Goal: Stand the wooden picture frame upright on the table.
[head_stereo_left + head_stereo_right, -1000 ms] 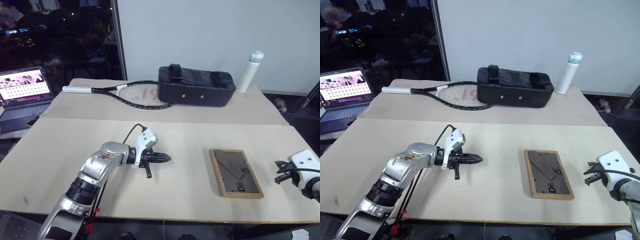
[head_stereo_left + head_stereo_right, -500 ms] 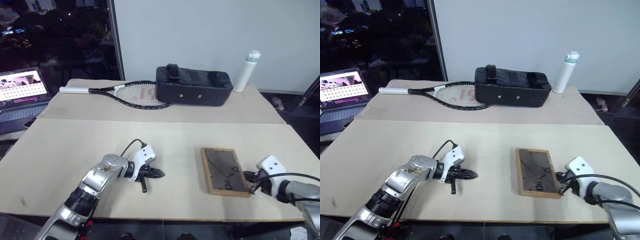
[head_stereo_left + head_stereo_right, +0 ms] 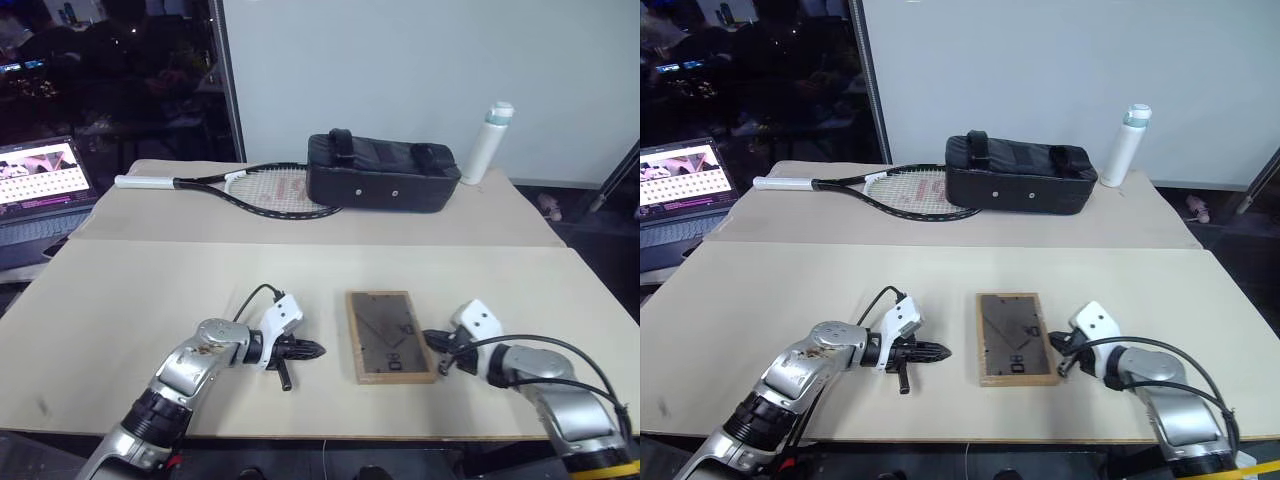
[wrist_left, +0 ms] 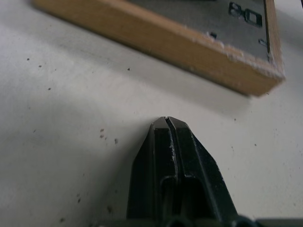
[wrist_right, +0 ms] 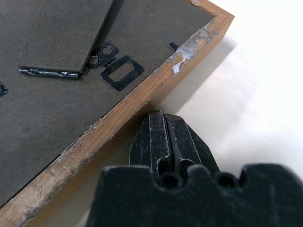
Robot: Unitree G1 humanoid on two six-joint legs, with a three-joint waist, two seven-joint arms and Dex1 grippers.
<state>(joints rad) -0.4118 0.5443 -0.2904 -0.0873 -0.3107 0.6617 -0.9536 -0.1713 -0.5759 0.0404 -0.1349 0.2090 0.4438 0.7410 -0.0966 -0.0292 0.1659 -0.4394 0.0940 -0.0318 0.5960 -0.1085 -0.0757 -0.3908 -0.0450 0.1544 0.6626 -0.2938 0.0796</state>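
Frame: one wooden picture frame (image 3: 389, 336) lies flat, back board up, on the table (image 3: 150, 290), long axis running away from the robot.
Grippers: two, both pinched shut, empty.
Right gripper (image 5: 163, 124): tip against the frame's right edge, the nearer one.
Left gripper (image 4: 166, 124): just beside the left edge, apart.

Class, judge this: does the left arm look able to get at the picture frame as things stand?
Probably yes: the left end effector sits shut beside the picture frame, with bare table between them.
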